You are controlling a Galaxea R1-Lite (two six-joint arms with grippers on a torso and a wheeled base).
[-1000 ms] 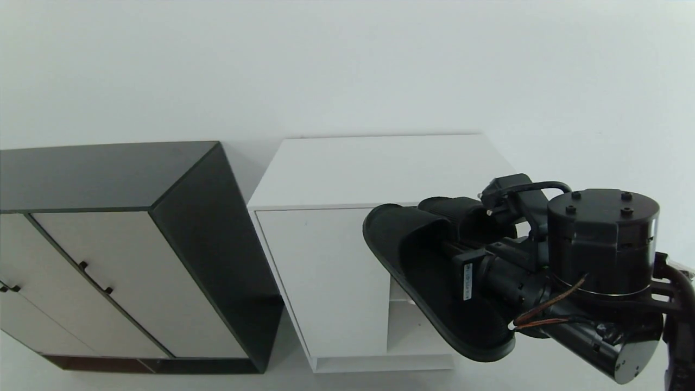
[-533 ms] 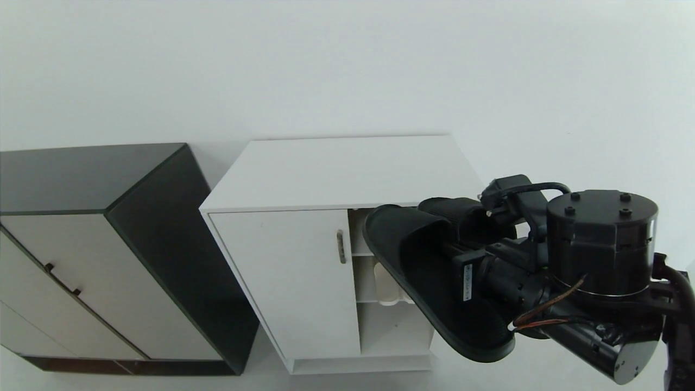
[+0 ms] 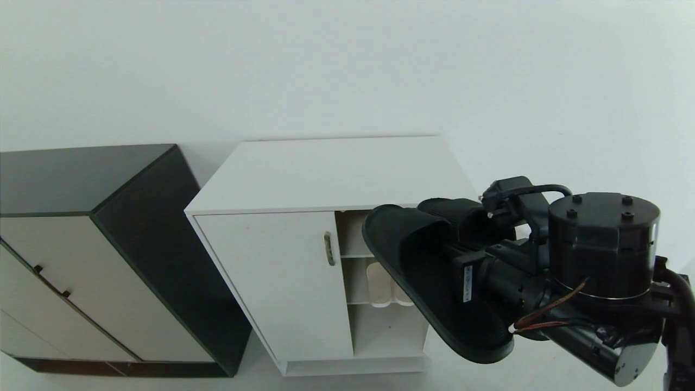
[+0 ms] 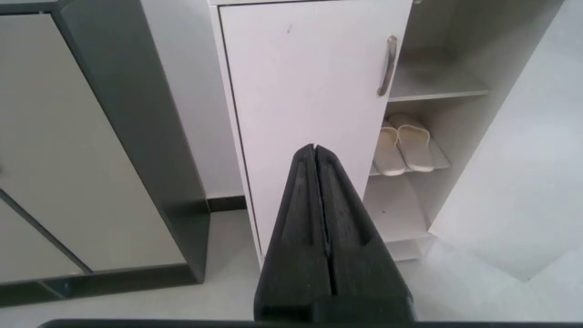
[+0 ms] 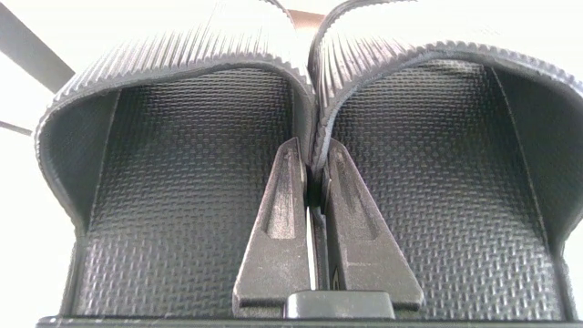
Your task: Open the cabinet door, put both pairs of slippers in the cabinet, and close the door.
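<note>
a white wall is behind. head view: the white cabinet sits mid frame, right side open, white slippers inside. the black slippers hang at right, lifted to go in. left wrist view: the left gripper is pressed together, empty. right wrist view: the right gripper pinches both black slippers' inner edges, so both come along. no writing is readable.

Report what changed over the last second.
The head camera shifted rightward, so the black pale-doored cabinet and the white wooden cabinet slid left in the picture; neither itself moved. The white cabinet's open side and the pale slippers on its shelf came into fuller view. The right end effector stays shut on the black rubber slippers; nothing released.
</note>
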